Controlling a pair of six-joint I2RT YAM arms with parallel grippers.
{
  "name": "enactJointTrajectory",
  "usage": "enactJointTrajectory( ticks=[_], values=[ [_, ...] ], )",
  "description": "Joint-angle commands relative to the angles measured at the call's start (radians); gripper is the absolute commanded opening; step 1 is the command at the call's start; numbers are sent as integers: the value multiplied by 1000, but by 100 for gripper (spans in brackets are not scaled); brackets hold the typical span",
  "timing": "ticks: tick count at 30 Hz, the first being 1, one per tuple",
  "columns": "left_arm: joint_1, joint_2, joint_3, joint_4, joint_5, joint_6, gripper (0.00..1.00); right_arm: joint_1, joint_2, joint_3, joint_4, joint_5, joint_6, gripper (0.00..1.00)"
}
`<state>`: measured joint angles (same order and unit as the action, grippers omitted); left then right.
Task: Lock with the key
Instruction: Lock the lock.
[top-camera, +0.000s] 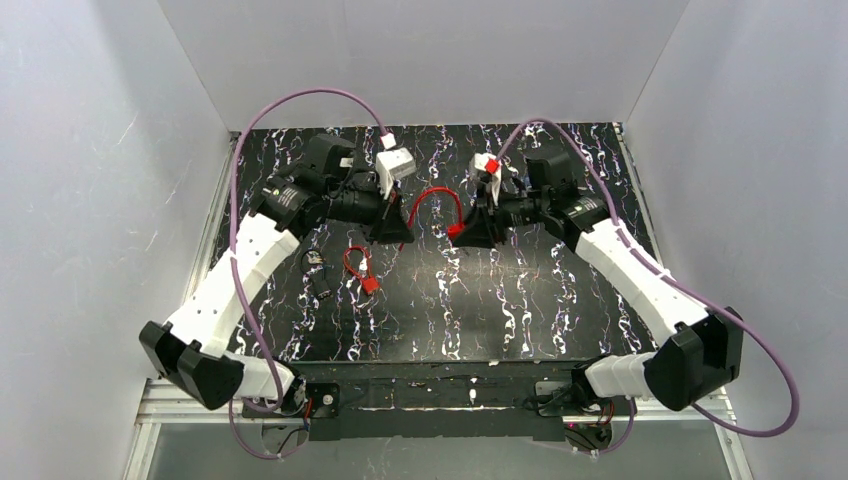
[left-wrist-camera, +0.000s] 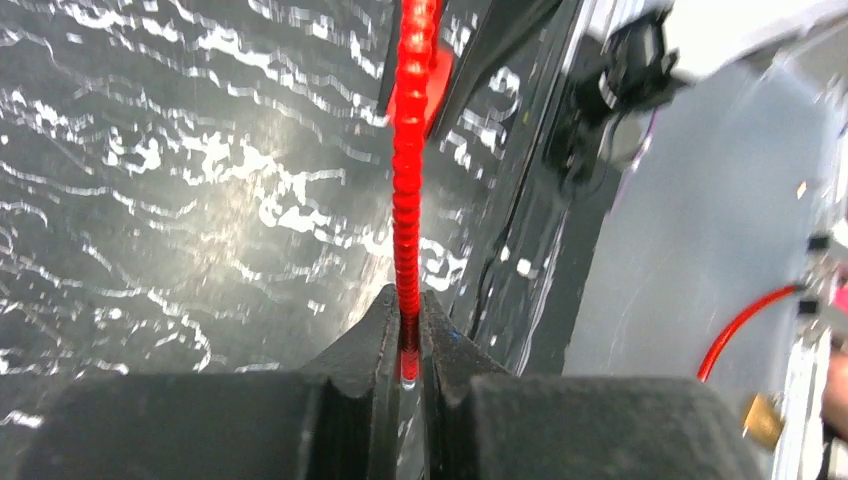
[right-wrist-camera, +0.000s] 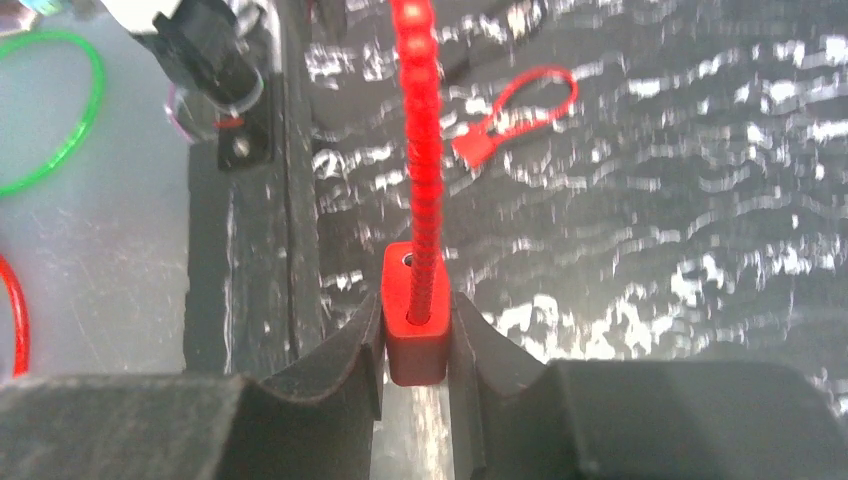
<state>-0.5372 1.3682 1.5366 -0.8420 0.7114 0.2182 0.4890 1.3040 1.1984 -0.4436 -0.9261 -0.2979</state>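
Observation:
A red cable seal arcs between my two grippers in the top view (top-camera: 432, 196). My left gripper (top-camera: 393, 232) is shut on the free tip of its ribbed red cable (left-wrist-camera: 407, 200); the tip sits pinched between the fingers (left-wrist-camera: 407, 340). My right gripper (top-camera: 474, 232) is shut on the seal's red lock block (right-wrist-camera: 415, 315), held upright above the mat. The cable (right-wrist-camera: 422, 130) rises from one hole in the block; a second small hole beside it is empty. No key shows in any view.
A second red cable seal, closed in a loop, lies on the black marbled mat (top-camera: 362, 268), also in the right wrist view (right-wrist-camera: 515, 115). A small dark object (top-camera: 318, 262) lies left of it. A green loop (right-wrist-camera: 55, 110) lies off the mat.

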Motion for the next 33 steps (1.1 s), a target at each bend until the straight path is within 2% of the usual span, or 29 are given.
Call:
enactJointTrajectory(
  ticks=[1, 4, 12, 16, 19, 33],
  values=[
    [5, -140, -164, 491, 109, -439, 0, 61, 52, 22, 371, -133, 211, 1],
    [4, -231, -310, 715, 25, -536, 0, 87, 73, 40, 378, -135, 198, 1],
    [3, -251, -324, 824, -66, -550, 0, 106, 57, 34, 414, -134, 186, 1],
    [3, -225, -321, 880, -55, -582, 0, 109, 55, 34, 432, -152, 210, 1],
    [-3, -200, -308, 885, -55, -587, 0, 109, 55, 32, 488, -170, 259, 1],
    [-15, -188, -346, 877, -67, -571, 0, 115, 52, 46, 514, -191, 290, 1]
  ],
)
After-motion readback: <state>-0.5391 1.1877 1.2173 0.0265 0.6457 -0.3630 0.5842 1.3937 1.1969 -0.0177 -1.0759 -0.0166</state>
